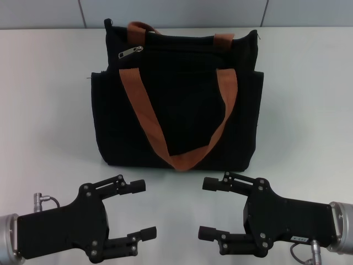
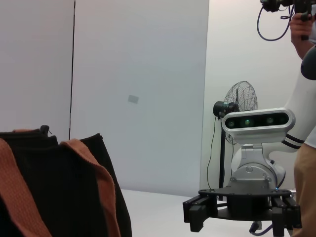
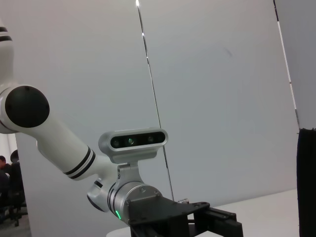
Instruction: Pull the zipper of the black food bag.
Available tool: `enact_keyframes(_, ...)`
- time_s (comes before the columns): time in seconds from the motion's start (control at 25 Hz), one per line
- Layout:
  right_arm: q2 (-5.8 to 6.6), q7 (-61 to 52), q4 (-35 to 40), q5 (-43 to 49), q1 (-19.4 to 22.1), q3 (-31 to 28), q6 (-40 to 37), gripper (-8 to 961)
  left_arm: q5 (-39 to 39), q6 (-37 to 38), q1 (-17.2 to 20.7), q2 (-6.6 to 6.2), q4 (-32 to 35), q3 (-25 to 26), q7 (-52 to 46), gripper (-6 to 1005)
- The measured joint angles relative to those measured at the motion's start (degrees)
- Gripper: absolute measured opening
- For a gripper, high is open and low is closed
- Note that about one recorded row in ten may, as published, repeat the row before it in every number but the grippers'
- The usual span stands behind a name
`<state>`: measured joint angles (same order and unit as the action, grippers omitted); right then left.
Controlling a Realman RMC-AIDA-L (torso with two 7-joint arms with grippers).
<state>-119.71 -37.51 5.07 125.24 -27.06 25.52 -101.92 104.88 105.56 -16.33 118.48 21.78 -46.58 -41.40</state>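
The black food bag (image 1: 176, 105) stands upright on the white table, with two orange-brown handles; the front one (image 1: 182, 160) hangs down its face. The silver zipper pull (image 1: 130, 52) lies at the left end of the bag's top. My left gripper (image 1: 142, 210) is open near the table's front left, in front of the bag and apart from it. My right gripper (image 1: 205, 207) is open at the front right, facing the left one. The bag's edge shows in the left wrist view (image 2: 59, 192) and as a sliver in the right wrist view (image 3: 307, 182). The right gripper also shows in the left wrist view (image 2: 237, 212).
The white table (image 1: 44, 110) spreads around the bag, with a grey wall (image 1: 176, 11) behind it. A standing fan (image 2: 239, 106) and a person's arm (image 2: 303, 29) show far off in the left wrist view.
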Motion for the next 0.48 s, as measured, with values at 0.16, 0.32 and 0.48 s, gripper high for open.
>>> enact_keyframes(0.16,0.0,0.0,0.0,0.0,0.0,0.0,0.1,797,0.0,-0.2,-0.2,0.02,-0.1,0.0,0.0,773)
enact_keyframes(0.32,0.0,0.0,0.0,0.0,-0.1,-0.1,0.1,791,-0.4,-0.5,-0.3,0.08,-0.1,0.1,0.0,773)
enact_keyframes(0.48,0.0,0.0,0.0,0.0,-0.1,-0.1,0.2,784,-2.3,-0.4,0.0,0.08,-0.4,3.3,0.0,772)
